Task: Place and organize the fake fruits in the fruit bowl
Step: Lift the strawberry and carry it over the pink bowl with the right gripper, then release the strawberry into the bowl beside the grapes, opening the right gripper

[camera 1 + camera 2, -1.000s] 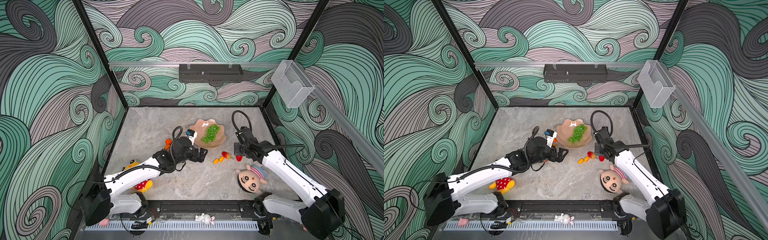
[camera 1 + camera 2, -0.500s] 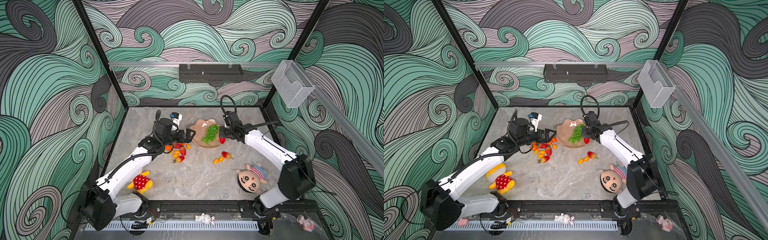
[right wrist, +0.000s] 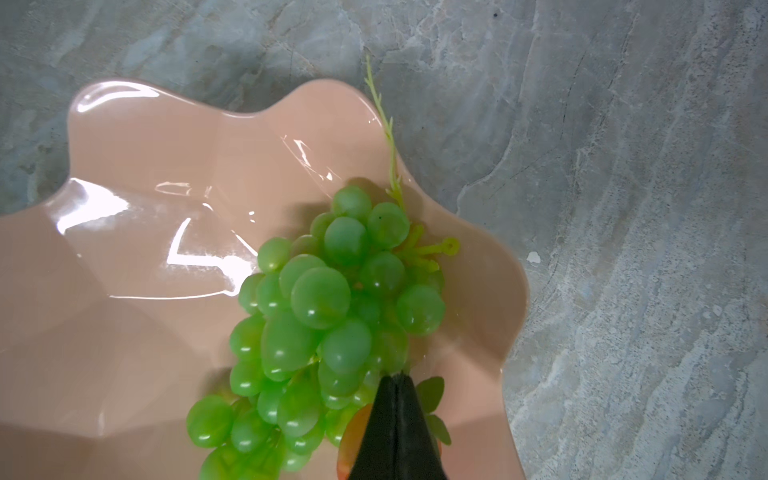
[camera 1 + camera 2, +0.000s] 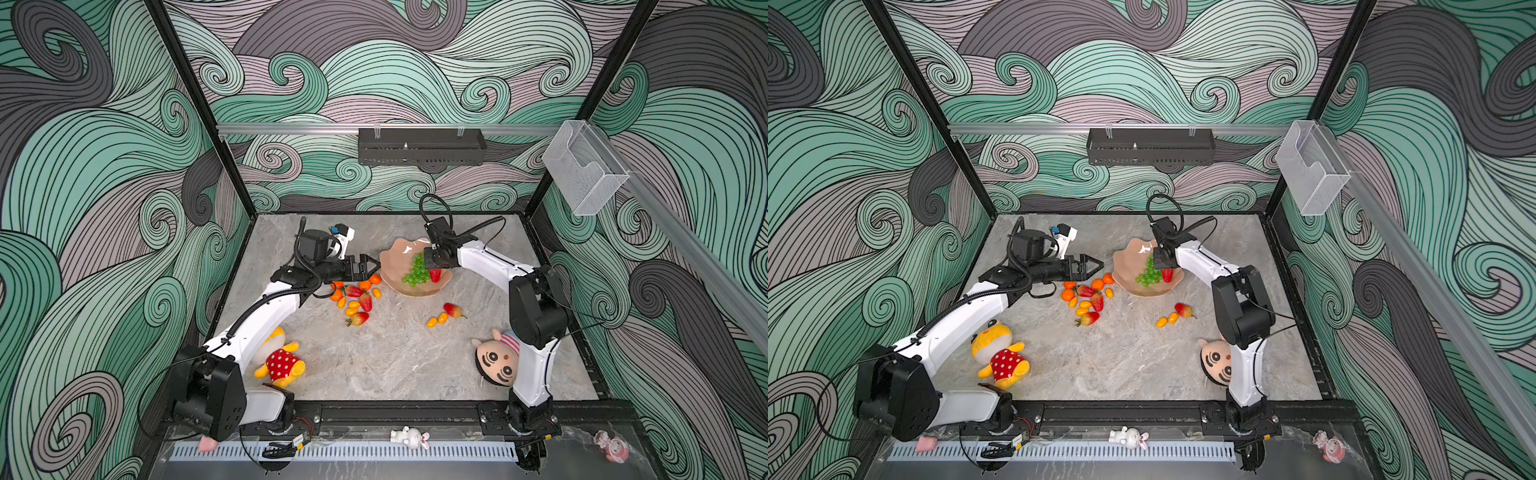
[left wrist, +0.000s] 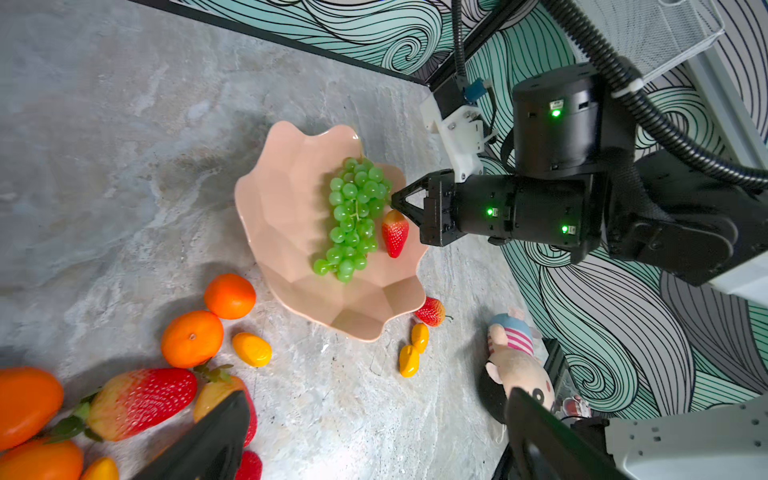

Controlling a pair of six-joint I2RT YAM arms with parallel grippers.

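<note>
The pink scalloped fruit bowl [image 4: 395, 257] [image 4: 1127, 262] [image 5: 286, 199] [image 3: 145, 232] holds the green grape bunch [image 4: 415, 272] [image 4: 1148, 274] [image 5: 353, 216] [image 3: 324, 299]. My right gripper [image 4: 433, 267] [image 4: 1165, 268] [image 5: 395, 202] [image 3: 395, 380] is shut on the leafy top of a red strawberry [image 4: 435, 275] [image 4: 1167, 276] [image 5: 395, 237], low in the bowl beside the grapes. My left gripper [image 4: 370, 266] [image 4: 1094, 266] [image 5: 378, 395] stands open and empty, just left of the bowl. Below it lies a loose cluster of tangerines [image 4: 336, 295], strawberries [image 4: 365, 301] and kumquats [image 4: 353, 305].
A strawberry [image 4: 452, 309] and two kumquats [image 4: 436, 320] lie in front of the bowl. A yellow plush with red polka dots [image 4: 280, 361] lies at the front left, a round-faced doll [image 4: 496, 361] by the right arm's base. A clear box [image 4: 582, 166] hangs on the right wall.
My right gripper has carried the strawberry from the table's right side back over the bowl and down beside the grapes. My left arm has swung back from the middle, uncovering the fruit cluster.
</note>
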